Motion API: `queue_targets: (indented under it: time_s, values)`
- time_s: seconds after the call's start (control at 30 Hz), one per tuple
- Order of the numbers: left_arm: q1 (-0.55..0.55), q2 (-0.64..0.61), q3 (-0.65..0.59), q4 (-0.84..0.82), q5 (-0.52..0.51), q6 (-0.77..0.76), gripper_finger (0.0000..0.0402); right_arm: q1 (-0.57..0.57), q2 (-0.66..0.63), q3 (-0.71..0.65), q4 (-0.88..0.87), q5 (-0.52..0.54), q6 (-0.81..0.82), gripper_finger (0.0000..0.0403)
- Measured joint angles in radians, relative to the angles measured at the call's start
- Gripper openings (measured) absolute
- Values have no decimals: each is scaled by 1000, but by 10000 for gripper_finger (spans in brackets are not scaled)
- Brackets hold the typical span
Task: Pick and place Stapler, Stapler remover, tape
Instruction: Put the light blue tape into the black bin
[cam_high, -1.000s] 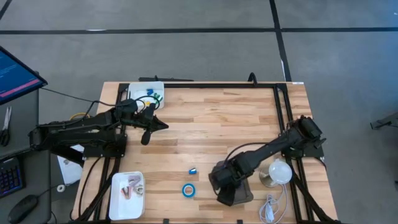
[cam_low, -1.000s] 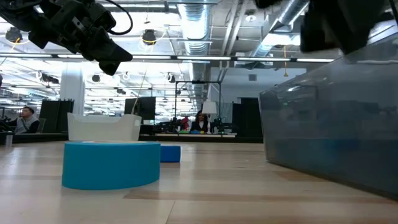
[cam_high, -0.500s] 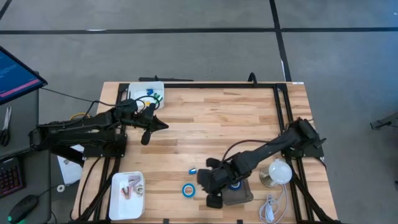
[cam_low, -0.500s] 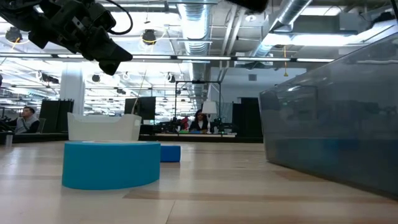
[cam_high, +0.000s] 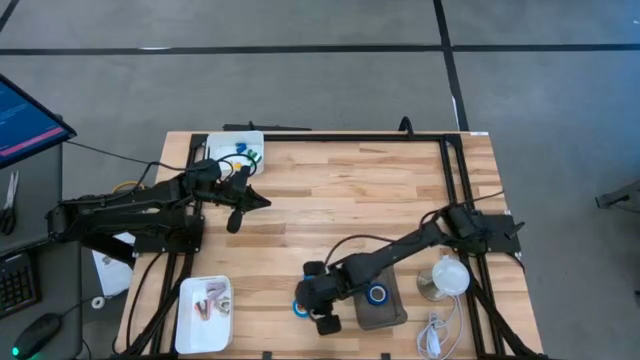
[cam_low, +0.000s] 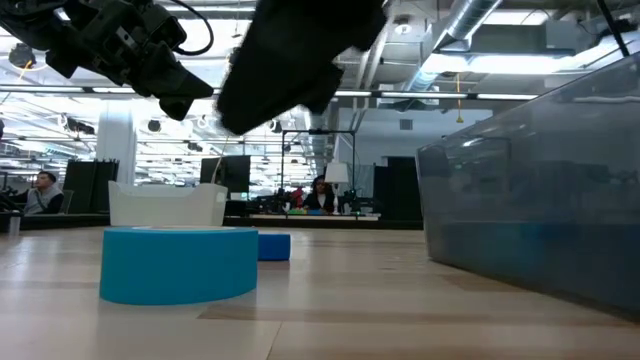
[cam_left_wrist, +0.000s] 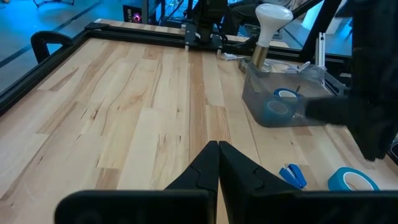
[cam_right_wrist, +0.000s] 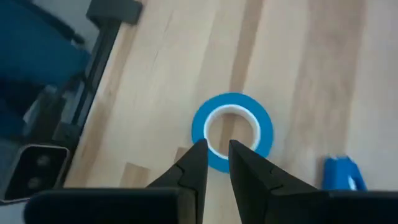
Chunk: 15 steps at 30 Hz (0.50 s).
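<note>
One blue tape roll with a white core lies flat on the table near its near edge, large in the low view. My right gripper hovers above it, fingers pointing down and slightly open, touching nothing. A small blue stapler remover lies on the table just beyond the roll. Another blue roll sits in the grey bin. My left gripper is shut and held in the air at the far left. I cannot pick out a stapler.
A white bulb-shaped object stands right of the grey bin. A white tray with pinkish items sits at the near left corner, and another white tray with coloured items at the far left. Bare wood fills the middle.
My right gripper has swung from above the grey bin toward the table's left and now hangs over the tape roll on the table. Its move uncovered a blue roll lying in the bin.
</note>
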Motion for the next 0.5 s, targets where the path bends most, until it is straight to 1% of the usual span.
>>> queue_targets:
  time_s: [0.13, 0.2, 0.37, 0.5]
  values:
    - [0, 0, 0, 0, 0, 0, 3, 4, 86, 72, -15, -48, -138, 58]
    - [0, 0, 0, 0, 0, 0, 3, 7, 121, 116, -39, -57, -178, 58]
    - [0, 0, 0, 1, 0, 0, 3, 6, 171, 197, -168, -58, -193, 58]
    - [0, 0, 0, 0, 0, 0, 3, 3, 183, 226, -195, -56, -201, 58]
